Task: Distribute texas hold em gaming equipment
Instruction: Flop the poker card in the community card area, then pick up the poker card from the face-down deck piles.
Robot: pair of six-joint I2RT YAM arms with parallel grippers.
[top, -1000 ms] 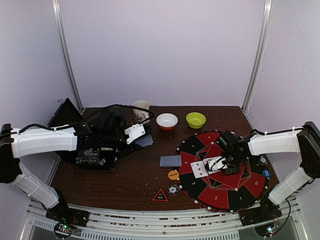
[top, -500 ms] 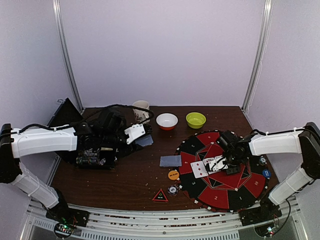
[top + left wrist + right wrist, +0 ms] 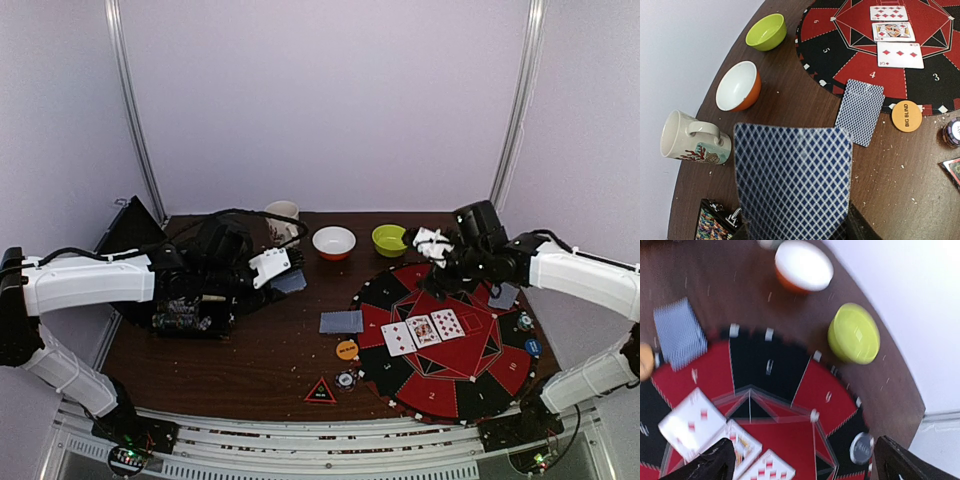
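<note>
Playing cards lie mostly on the round red-and-black mat (image 3: 470, 385). Three face-up cards (image 3: 423, 330) sit in a row at its centre, and one face-down card (image 3: 341, 322) lies just off the mat's left rim. What looks like a second face-down card (image 3: 503, 295) lies on its far right sector. One more, the held card (image 3: 792, 175), is clamped back-up in the left jaws, well left of the mat and above the worktop (image 3: 260, 360). The right jaws hang released and wide above the mat's far rim, with nothing between the fingers (image 3: 710, 465).

The mat's near rim reaches the worktop's near edge, and its right rim comes close to the right edge. The broadest open stretch lies left of the mat, and there an open case (image 3: 185, 315) holds rows of chips. Beyond the mat's far rim stand a white bowl (image 3: 334, 242) and a green bowl (image 3: 391, 239), both showing bare insides, and a mug (image 3: 283, 218) whose inside cannot be seen.

Off the mat's near-left rim are one orange disc (image 3: 347, 350), one small chip stack (image 3: 346, 379) and one black triangular marker (image 3: 320, 391). At its right rim are one blue disc (image 3: 533, 346) and one black-and-white disc (image 3: 526, 321)
</note>
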